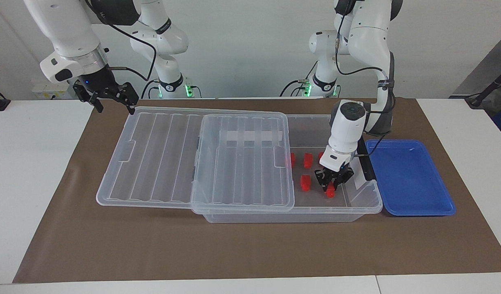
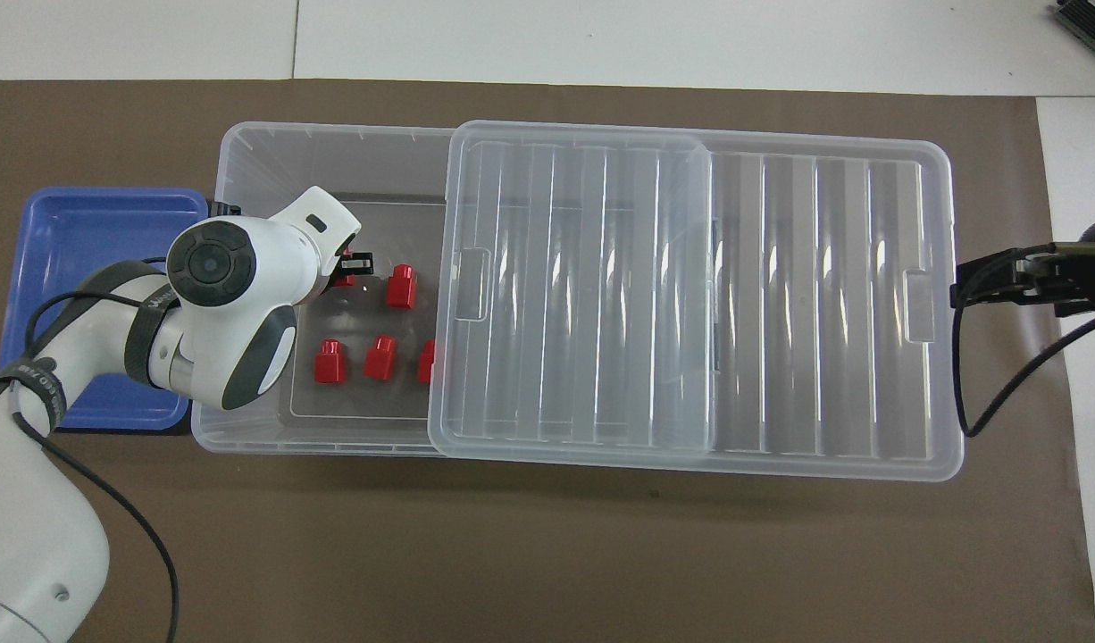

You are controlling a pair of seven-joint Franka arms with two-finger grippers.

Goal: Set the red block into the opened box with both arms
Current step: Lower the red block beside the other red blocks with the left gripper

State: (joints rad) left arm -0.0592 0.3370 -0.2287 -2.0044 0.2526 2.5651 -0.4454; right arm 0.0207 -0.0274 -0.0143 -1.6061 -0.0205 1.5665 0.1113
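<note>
Clear plastic forms the box [image 1: 358, 204], the landmark here, with its ribbed lid [image 1: 193, 159] slid toward the right arm's end so that the part toward the left arm's end stands open. Four red blocks [image 1: 308, 160] lie on the floor of that open part, three in a row nearer the robots and one farther out. The left gripper [image 1: 331, 188] reaches down inside the box, its fingers clamped on the red block [image 1: 330, 193], held low beside the farther loose one. A blue tray [image 1: 410, 177] sits just beside the box's handle end. The right gripper [image 1: 111, 100] waits in the air, fingers spread, by the lid's corner.
</note>
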